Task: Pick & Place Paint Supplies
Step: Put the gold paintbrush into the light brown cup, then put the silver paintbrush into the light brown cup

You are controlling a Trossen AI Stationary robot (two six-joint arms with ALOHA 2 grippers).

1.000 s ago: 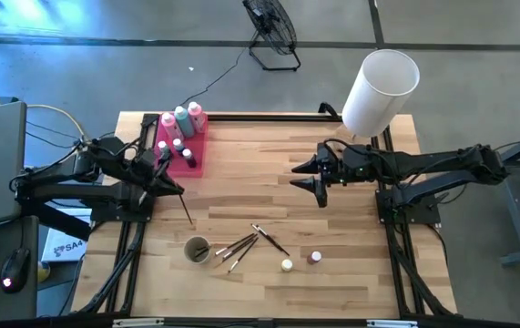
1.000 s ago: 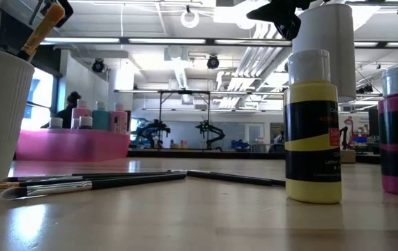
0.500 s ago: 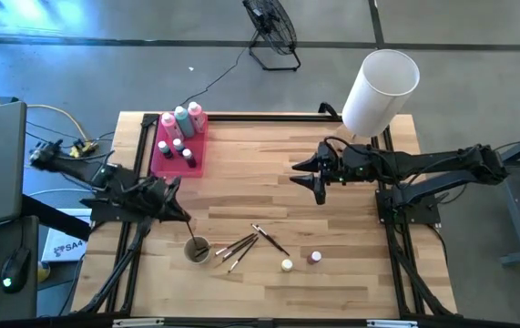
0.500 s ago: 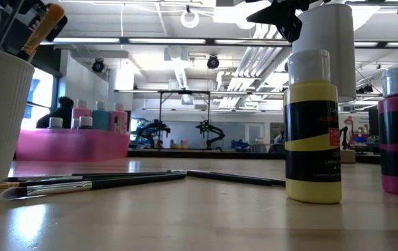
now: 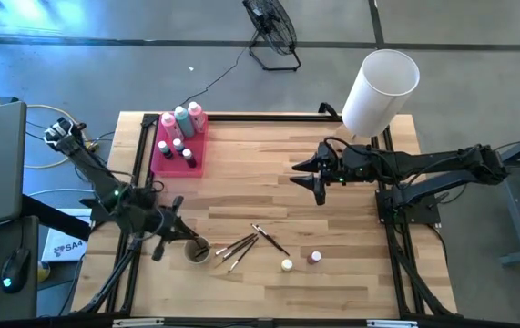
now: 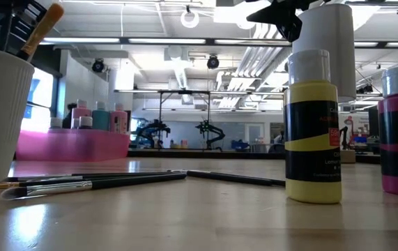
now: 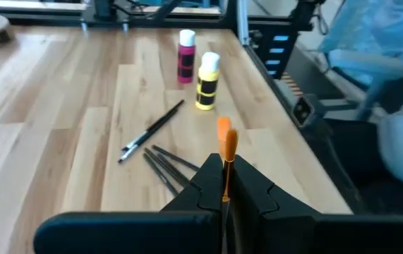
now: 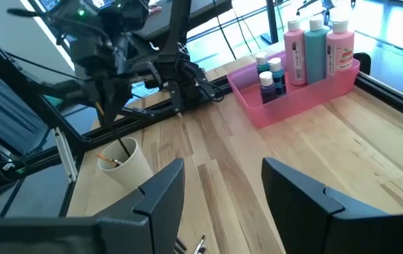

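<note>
1. Two arms work over the wooden surface (image 5: 332,210). The left claw (image 5: 179,233) is clenched on an orange-tipped brush (image 7: 225,152), just above the white cup (image 5: 197,250).
2. Loose brushes (image 5: 241,244) lie beside the cup, with two paint pots (image 5: 300,261) nearby.
3. Squeeze bottles (image 5: 182,118) stand in the pink tray (image 5: 161,167).
4. The right claw (image 5: 315,179) hangs released mid-surface, holding nothing.

- I see a light wooden slatted table (image 5: 260,173).
- Pink rectangular tray (image 5: 170,164) at rear left.
- White ribbed cup (image 5: 197,250), loose dark-handled brushes (image 5: 241,245), yellow pot (image 5: 286,265), pink pot (image 5: 315,258) along front.
</note>
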